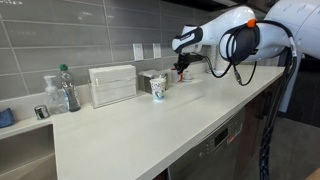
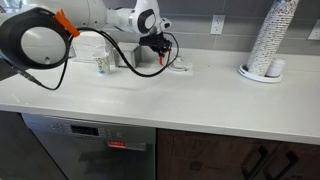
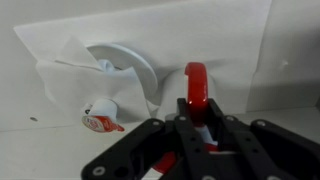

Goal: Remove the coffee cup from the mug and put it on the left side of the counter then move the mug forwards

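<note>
My gripper (image 3: 195, 125) is shut on the mug; only a red part of it shows between the fingers in the wrist view. In both exterior views the gripper (image 1: 182, 68) (image 2: 160, 52) is at the back of the counter near the wall. The mug (image 1: 182, 73) is barely visible under it. A white paper coffee cup (image 1: 158, 88) (image 2: 102, 65) with a blue-green pattern stands upright on the counter, apart from the gripper.
A white box (image 1: 112, 85) and bottles (image 1: 66, 88) stand along the back wall. White paper (image 3: 230, 40), a round white piece (image 3: 125, 65) and a red-white scrap (image 3: 100, 118) lie under the gripper. A tall stack of cups (image 2: 272, 40) stands further along the counter.
</note>
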Action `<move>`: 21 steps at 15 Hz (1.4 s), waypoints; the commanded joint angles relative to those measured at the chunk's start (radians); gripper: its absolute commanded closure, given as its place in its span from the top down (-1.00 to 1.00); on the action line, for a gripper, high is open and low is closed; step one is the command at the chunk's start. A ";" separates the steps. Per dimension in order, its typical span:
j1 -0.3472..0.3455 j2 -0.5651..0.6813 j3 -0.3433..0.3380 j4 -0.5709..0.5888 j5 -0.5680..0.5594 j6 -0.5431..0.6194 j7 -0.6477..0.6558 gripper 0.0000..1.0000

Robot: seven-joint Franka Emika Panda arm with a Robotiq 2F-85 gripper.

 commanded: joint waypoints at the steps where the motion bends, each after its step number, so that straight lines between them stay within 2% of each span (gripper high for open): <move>1: -0.007 0.022 0.022 0.042 0.020 -0.010 -0.005 -0.89; 10: -0.021 -0.036 0.054 0.007 0.039 -0.060 -0.003 -0.89; 21: -0.026 -0.073 0.033 -0.013 0.029 -0.206 -0.008 -0.89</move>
